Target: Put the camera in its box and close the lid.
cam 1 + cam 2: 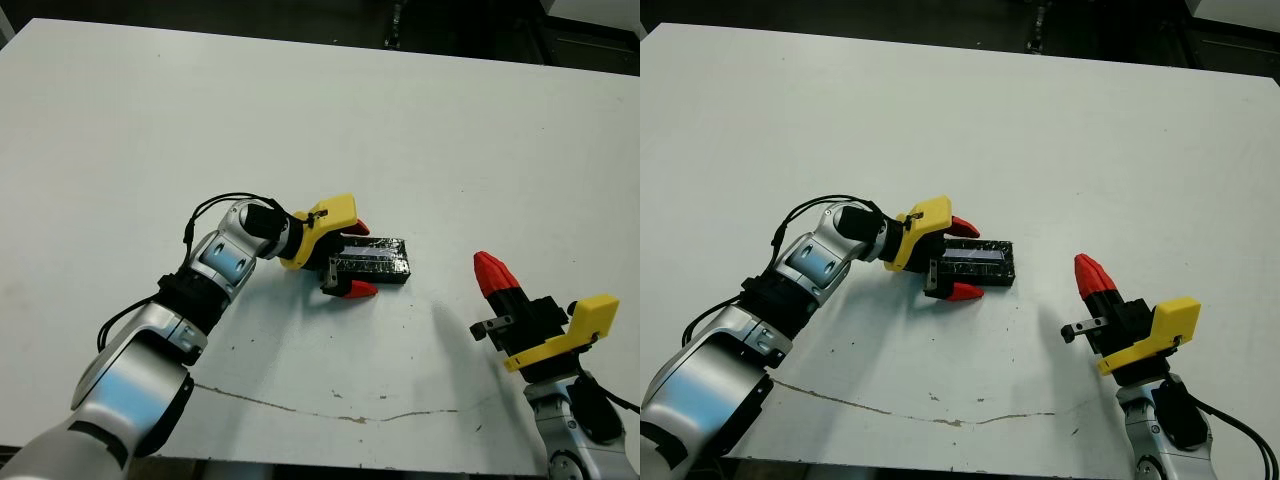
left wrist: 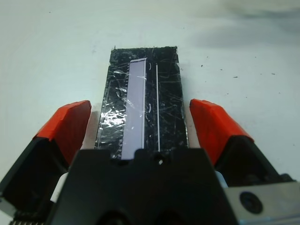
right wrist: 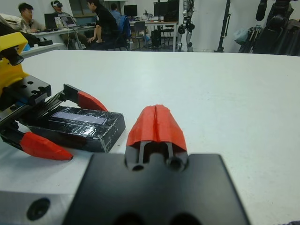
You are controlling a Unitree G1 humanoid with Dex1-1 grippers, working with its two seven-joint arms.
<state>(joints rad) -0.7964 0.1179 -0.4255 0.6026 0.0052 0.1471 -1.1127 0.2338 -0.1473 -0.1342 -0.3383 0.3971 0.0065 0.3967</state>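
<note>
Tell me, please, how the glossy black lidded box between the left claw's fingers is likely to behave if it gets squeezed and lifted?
The lidded box looks rigid and flat-sided, so it should probably hold its shape. Its crinkly glossy wrap may be slippery against the red fingertips. Lying flat and low on the table, it seems unlikely to roll or tip. The left claw straddles it, open.

Left pincer (image 1: 962,259) fingers spread astride the lid (image 1: 980,263), right pincer (image 1: 1092,274) well apart, tips together
</note>
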